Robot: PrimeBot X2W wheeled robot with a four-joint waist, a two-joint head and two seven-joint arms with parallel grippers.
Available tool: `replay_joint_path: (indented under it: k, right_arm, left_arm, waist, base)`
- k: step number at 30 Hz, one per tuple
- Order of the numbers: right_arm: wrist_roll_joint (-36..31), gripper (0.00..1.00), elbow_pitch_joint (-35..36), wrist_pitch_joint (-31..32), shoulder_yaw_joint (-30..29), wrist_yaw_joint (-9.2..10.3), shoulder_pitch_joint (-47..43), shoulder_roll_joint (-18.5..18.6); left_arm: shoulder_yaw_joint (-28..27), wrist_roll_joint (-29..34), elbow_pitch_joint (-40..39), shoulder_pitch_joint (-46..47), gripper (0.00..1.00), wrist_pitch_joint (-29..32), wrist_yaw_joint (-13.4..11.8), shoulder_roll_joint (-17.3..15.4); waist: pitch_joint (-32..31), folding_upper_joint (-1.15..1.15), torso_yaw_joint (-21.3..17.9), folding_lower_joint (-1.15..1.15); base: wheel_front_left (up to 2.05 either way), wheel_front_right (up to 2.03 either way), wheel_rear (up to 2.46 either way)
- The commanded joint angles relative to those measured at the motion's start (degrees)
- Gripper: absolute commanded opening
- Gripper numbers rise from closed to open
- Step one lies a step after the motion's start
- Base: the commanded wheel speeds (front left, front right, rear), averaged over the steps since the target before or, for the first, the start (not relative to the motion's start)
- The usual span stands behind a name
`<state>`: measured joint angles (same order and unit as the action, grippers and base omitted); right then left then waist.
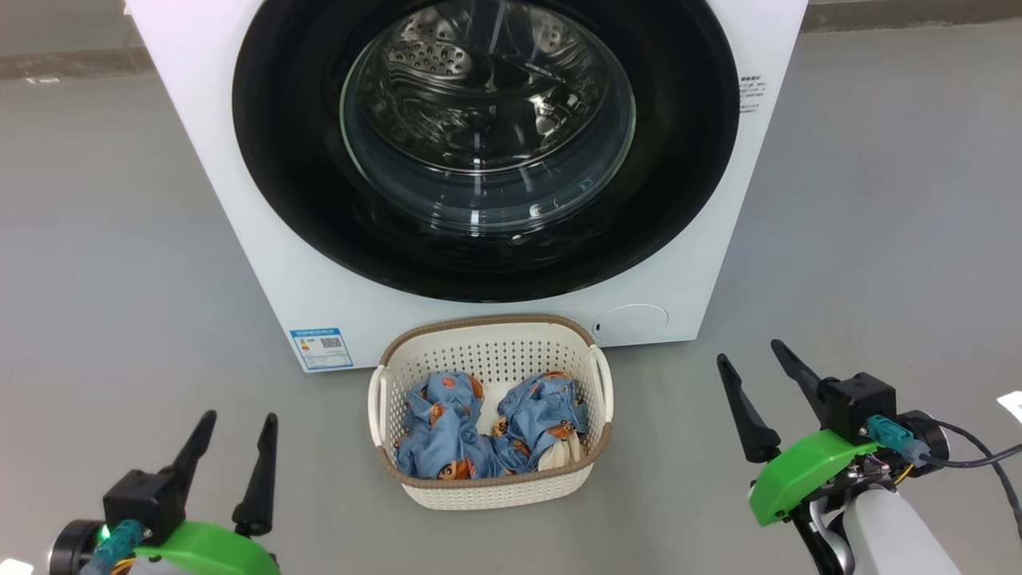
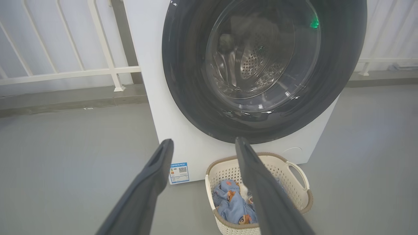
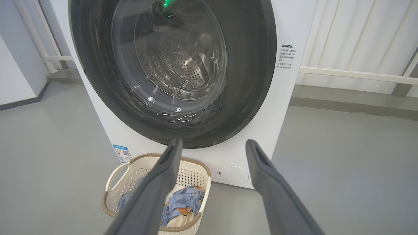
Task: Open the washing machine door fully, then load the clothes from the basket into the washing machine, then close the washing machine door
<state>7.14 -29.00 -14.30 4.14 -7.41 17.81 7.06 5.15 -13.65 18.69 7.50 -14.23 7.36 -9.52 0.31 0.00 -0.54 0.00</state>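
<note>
Grey floor (image 1: 120, 239) is spreading across the frame. At its lower corners, left gripper (image 1: 239, 417) and right gripper (image 1: 749, 351) are gaping empty.

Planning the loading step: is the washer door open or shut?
Shut: the door lies flush against the washing machine front in all views.

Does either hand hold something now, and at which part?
Nothing is held: the left hand and the right hand are both open and empty.
</note>
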Motion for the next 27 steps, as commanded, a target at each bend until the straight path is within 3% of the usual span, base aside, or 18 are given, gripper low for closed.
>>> replay_joint_path:
  k: [1, 27]
  right_arm:
    - [-0.66, 1.00, 1.35, -0.70, 0.47, -0.08, 2.09, -0.60]
    - [-2.95, 1.00, 3.92, -0.70, -2.86, -0.08, 0.77, -2.60]
  left_arm:
    - [-2.54, 0.98, -0.76, 3.18, 1.00, -0.77, 0.06, -0.81]
    - [-7.71, 3.75, 3.74, 4.06, 1.00, -0.77, -1.15, 1.89]
  waist:
    - [0.01, 0.00, -0.02, 0.00]
    - [0.31, 0.00, 0.19, 0.00]
  base:
    - [0.00, 0.00, 0.00]
    - [0.00, 0.00, 0.00]
